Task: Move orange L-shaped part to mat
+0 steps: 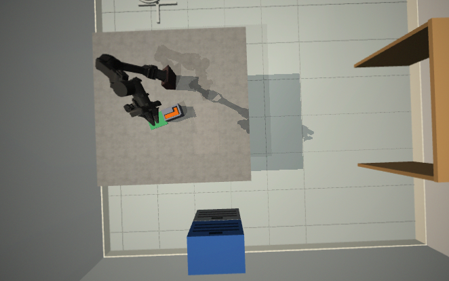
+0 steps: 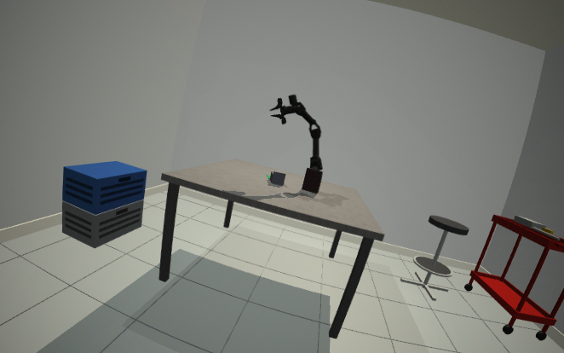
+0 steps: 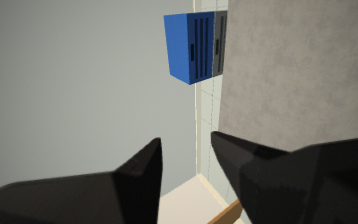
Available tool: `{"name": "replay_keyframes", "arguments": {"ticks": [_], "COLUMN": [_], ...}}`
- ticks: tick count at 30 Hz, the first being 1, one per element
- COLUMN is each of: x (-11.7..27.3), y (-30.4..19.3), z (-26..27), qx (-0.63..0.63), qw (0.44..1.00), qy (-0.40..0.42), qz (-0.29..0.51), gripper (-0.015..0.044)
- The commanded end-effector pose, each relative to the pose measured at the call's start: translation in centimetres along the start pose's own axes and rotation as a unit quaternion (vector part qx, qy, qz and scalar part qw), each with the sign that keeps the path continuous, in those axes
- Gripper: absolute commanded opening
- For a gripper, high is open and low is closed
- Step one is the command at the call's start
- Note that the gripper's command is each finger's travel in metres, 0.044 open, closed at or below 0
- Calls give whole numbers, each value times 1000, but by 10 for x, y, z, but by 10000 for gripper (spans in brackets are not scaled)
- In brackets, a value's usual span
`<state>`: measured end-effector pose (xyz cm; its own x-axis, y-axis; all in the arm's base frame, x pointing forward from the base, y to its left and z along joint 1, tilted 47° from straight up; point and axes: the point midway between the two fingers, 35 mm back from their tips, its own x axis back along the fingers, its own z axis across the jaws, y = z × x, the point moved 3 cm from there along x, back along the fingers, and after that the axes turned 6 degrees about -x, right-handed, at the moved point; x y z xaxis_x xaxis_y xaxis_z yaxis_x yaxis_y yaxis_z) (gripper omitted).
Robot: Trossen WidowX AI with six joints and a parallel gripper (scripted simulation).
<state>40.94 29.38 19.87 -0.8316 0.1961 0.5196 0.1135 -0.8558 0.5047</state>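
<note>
Orange L-shaped part [image 1: 172,113] seated in its pocket in the grey tray [image 1: 166,112] [image 2: 278,178]; tray stands on the table [image 1: 169,156] [image 2: 256,181] [image 3: 295,70]. Green mat [image 1: 158,123] [image 2: 268,176] adjoins the tray. Gripper [image 1: 155,124] [image 2: 271,112] [image 3: 186,140] well above the tabletop in exterior view; from above, its fingertips overlap the mat, to one side of the part. Fingers part-open, nothing held. Arm base, dark red-brown [image 1: 169,79] [image 2: 312,181], also on the table. Room: blue crate [image 1: 216,254] [image 2: 104,188] [image 3: 189,47] stacked on a grey one; stool [image 2: 448,225] and red cart [image 2: 513,294] on tiled floor.
</note>
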Motion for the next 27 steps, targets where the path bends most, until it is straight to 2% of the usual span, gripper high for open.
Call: {"name": "replay_keyframes", "arguments": {"ticks": [1, 5, 8, 11, 16, 27], "x": [-31, -52, -59, -57, -33, -36], "y": [-3, 1, 9, 22, 49, 52], "z": [-64, -134, -188, -242, -321, -332], "qx": [170, 332, 440, 533, 631, 634], "qw": [980, 919, 846, 749, 554, 543], "qy": [-99, -205, -283, -357, -453, -456], "qz": [14, 53, 100, 165, 300, 307], "gripper": [180, 180, 180, 180, 180, 180]}}
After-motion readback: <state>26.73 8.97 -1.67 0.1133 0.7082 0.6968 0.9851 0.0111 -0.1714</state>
